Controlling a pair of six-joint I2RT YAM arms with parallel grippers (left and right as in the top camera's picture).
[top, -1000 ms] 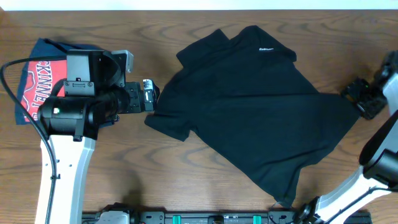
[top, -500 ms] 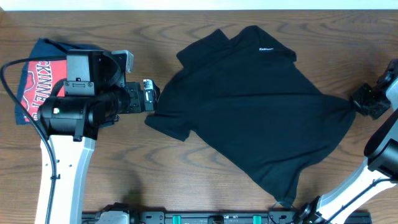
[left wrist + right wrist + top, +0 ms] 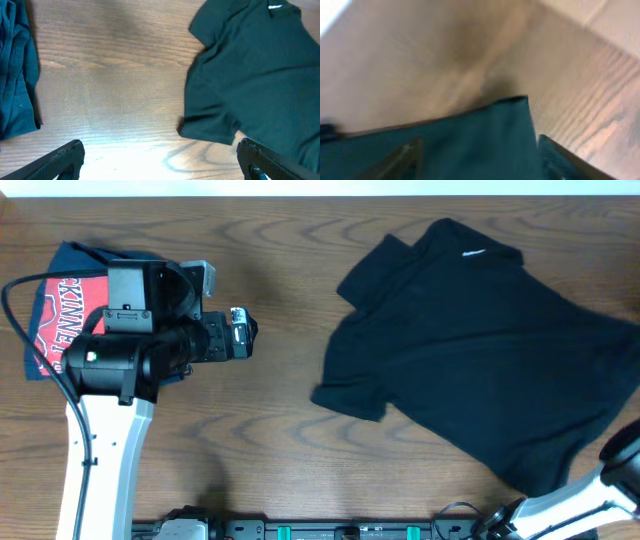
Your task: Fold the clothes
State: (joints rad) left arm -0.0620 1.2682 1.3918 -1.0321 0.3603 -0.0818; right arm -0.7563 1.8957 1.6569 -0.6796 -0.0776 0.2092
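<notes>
black shirt [image 3: 490, 350] looks soft, light, likely to bunch, so pinch a sleeve or hem edge; left gripper [image 3: 160, 149] gapes empty, right gripper [image 3: 479, 147] too blurred to tell.

The left arm [image 3: 100, 440] stands left of the shirt [image 3: 500, 350], its wrist turned toward the shirt. The left gripper [image 3: 243, 333] points at the shirt, well apart from it, fingers [image 3: 60, 160] spread wide with nothing between them. Overhead, the right arm [image 3: 580, 495] shows only a white link at the shirt's near right corner. The right gripper [image 3: 480, 155] appears only in its blurred wrist view, with fingers [image 3: 405, 155] apart and shirt cloth between them.
</notes>
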